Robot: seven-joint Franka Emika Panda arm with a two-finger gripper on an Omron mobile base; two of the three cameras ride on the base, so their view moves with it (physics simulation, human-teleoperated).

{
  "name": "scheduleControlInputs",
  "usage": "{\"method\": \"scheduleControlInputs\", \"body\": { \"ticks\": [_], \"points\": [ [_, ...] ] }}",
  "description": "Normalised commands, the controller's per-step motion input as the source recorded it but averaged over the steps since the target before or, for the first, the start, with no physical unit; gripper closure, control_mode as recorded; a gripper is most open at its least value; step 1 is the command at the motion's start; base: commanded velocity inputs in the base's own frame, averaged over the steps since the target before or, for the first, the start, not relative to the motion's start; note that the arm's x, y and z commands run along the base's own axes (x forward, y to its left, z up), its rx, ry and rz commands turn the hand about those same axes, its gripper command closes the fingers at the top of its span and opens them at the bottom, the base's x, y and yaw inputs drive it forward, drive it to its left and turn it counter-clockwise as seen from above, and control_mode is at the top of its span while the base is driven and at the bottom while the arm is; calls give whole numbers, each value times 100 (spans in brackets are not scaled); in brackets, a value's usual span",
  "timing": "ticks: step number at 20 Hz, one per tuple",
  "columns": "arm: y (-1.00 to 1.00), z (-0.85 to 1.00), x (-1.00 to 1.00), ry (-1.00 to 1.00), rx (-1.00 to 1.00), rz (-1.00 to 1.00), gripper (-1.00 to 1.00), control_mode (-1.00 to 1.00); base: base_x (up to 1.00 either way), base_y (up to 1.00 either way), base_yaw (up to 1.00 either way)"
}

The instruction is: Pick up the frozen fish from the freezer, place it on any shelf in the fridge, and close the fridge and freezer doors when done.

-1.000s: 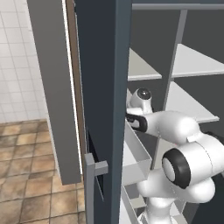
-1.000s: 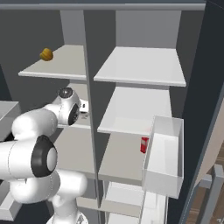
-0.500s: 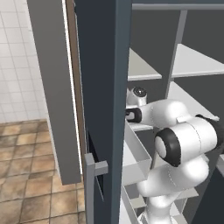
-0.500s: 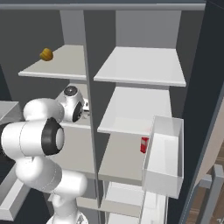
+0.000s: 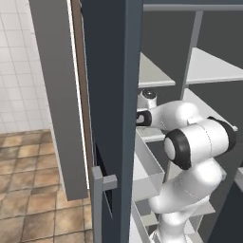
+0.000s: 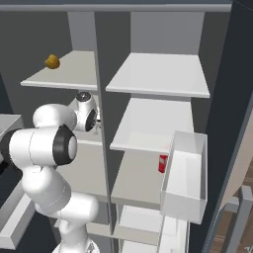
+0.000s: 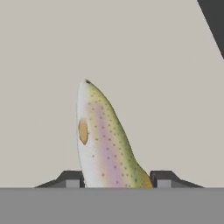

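Observation:
In the hand view the frozen fish (image 7: 105,140), speckled green and pink with a pale belly, lies on a pale freezer shelf (image 7: 153,65). Its body sits between my fingertips. My gripper (image 7: 118,180) is shut on it, with each dark finger tip (image 7: 72,179) pressed against a side of the fish. In the base views my wrist (image 5: 144,116) (image 6: 86,116) reaches into the left compartment, the freezer, at its middle shelf (image 6: 86,168). The freezer door (image 5: 114,95) stands open and hides the hand itself. The fridge shelves (image 6: 158,76) are on the right.
A small orange thing (image 6: 52,62) sits on the top freezer shelf. A red bottle (image 6: 162,163) stands on a lower fridge shelf. The open fridge door carries a grey bin (image 6: 185,173) and a handle (image 6: 242,217). A divider wall (image 6: 101,123) separates the compartments.
My elbow has swung up and over toward the freezer side, while the wrist has stayed at the middle freezer shelf. The doors and the bottle have not moved.

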Motion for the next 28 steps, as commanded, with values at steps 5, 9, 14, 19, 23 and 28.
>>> {"method": "scheduleControlInputs", "body": {
  "ticks": [5,9,14,19,23,28],
  "points": [
    [0,-17,-37,-2,0,0,100,-100,0,0,0],
    [13,1,-77,-11,-2,0,100,-100,0,0,0],
    [20,30,-97,-19,-3,0,100,-100,0,0,0],
    [17,81,-88,-4,-1,0,100,-100,0,0,0],
    [2,100,-98,0,0,0,100,-100,0,0,0],
    [-1,94,-100,6,0,0,100,-100,0,0,0]
  ]
}}
